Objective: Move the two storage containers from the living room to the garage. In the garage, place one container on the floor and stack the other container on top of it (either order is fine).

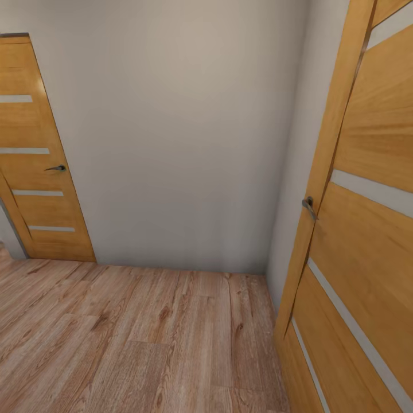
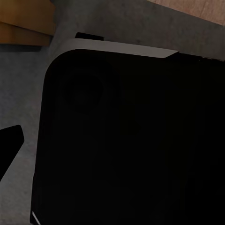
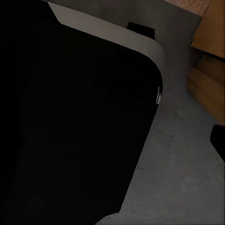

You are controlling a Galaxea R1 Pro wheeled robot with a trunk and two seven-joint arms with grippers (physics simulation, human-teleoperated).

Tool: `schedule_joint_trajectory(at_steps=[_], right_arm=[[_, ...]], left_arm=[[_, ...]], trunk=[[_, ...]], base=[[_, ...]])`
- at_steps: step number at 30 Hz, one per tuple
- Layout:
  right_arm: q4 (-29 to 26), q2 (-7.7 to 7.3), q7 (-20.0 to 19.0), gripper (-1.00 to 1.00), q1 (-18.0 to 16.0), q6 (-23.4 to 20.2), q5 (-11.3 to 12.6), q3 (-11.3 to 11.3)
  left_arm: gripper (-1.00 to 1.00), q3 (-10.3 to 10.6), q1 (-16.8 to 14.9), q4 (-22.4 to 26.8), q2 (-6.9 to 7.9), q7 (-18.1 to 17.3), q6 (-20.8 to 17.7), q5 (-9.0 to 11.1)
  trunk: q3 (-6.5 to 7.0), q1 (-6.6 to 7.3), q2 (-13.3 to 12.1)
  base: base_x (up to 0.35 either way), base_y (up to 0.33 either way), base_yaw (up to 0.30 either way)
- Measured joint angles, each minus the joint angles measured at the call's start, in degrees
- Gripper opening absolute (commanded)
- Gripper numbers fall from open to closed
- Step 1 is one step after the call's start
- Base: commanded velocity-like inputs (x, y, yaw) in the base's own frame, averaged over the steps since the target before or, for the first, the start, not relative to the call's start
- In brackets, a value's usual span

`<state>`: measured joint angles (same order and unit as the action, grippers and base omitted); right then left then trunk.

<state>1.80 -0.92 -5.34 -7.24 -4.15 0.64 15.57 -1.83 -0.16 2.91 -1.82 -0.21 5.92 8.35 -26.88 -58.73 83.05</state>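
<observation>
Head view: plain pale grey wall (image 1: pixel 189 132) ahead | light wood-plank floor (image 1: pixel 132 338) below | closed wooden panel door with metal lever (image 1: pixel 40 155) at left | second wooden panel door (image 1: pixel 367 229) close at right | wrist views: dark rounded robot body panel (image 2: pixel 126 140) over grey surface; end effector state could not be told.

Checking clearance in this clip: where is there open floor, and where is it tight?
Open wood-plank floor spreads from the grey wall toward the camera, bordered on the left by the closed panel door. It narrows on the right, where the open door leaf swings in. Both wrist views face a dark rounded body over grey ground, so nothing can be judged there.
</observation>
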Motion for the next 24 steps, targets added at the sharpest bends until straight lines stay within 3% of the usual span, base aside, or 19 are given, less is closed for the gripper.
schedule_joint_trajectory(at_steps=[7,16,24], right_arm=[[-0.3,-0.03,0.5,1.00,0.0,1.5,-0.4,0.0],[-0.1,-0.23,0.6,1.00,0.0,12.8,0.6,-0.3],[-0.1,-0.30,0.6,1.00,0.0,13.6,0.5,-0.3]], left_arm=[[1.00,0.0,0.0,0.0,-0.01,0.0,0.0,0.0],[1.00,0.0,0.0,0.0,-0.01,0.2,0.0,-0.1],[1.00,0.1,0.0,-0.1,-0.09,0.3,0.1,-0.2]], trunk=[[0.00,0.00,0.0],[0.00,0.00,0.0],[0.00,0.02,0.0]], base=[[0.000,0.000,0.000],[0.000,0.000,0.000],[0.090,-0.065,0.000]])
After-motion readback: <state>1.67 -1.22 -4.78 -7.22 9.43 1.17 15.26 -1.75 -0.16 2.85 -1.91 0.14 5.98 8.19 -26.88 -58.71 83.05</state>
